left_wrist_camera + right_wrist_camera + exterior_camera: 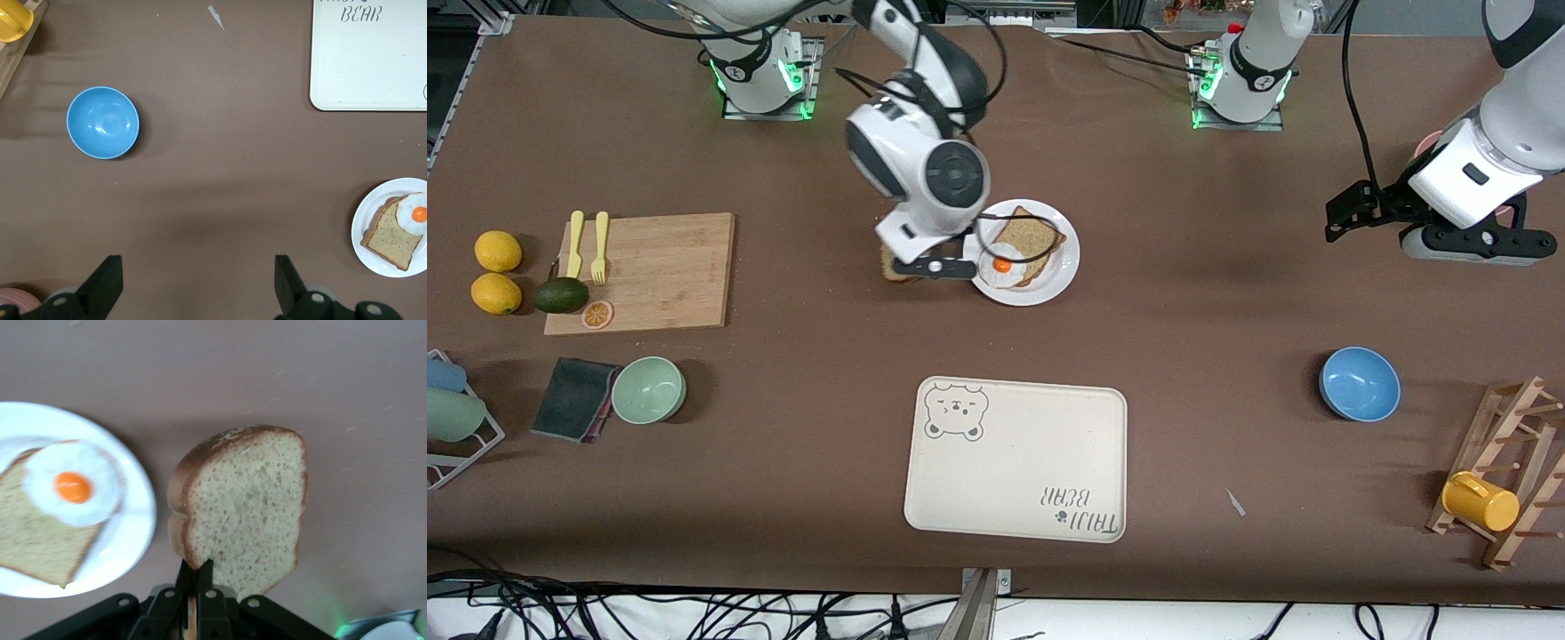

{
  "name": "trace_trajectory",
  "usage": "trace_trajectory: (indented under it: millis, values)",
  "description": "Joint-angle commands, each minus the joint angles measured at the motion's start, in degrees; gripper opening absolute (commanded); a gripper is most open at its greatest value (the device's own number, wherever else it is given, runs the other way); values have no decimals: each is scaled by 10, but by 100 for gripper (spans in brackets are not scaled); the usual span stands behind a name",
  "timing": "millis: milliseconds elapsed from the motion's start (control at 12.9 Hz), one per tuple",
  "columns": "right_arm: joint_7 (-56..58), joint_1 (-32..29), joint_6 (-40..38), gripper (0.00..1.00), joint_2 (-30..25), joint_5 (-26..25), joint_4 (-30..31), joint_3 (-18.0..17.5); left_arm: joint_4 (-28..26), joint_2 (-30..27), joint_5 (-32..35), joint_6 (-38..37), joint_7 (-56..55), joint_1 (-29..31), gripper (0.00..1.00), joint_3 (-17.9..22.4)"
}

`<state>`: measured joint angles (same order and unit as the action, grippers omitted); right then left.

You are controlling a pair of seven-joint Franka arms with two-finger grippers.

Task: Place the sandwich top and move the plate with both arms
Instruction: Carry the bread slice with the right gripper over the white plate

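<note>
Waiting near the front edge of the desk, the cream bear tray [1016, 460] lies bare, with the blue bowl [1359, 383] toward the left arm's end. Farther back, mid-desk, the white plate [1060, 267] carries the base slice [1030, 240] with the fried egg [1000, 264] on it. Just beside the plate, over bare desk toward the right arm's end, the right gripper [197, 587] pinches the sandwich top [243, 510] by one edge, its fingers closed tight on the bread. The left gripper [199, 283] hangs with fingers wide apart and empty over the desk's end, where that arm waits. By this showing, the slice is lifted but not yet laid on the egg, and the two-armed plate move is untouched.
</note>
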<state>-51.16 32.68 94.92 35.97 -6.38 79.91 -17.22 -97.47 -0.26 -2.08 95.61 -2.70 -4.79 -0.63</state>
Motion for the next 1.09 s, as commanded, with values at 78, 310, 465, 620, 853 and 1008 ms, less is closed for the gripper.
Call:
trace_trajectory:
  millis: [78,310,465,620,853,1008]
  values:
    - [-27,39,22,0,70,15,-70,4,14,5,16,-10,3,2,100,-2]
    - [-37,55,74,0,87,61,-71,4,14,5,16,-10,3,1,100,-2]
    - [-56,70,105,0,96,71,-70,4,14,5,16,-10,4,0,100,-2]
    - [-67,79,120,0,106,73,-71,4,14,5,16,-10,2,-3,100,-2]
    - [-77,82,170,0,124,73,-72,4,15,5,18,-10,7,-7,100,-2]
    - [-76,82,192,0,129,72,-72,5,16,5,20,-10,6,-7,100,-2]
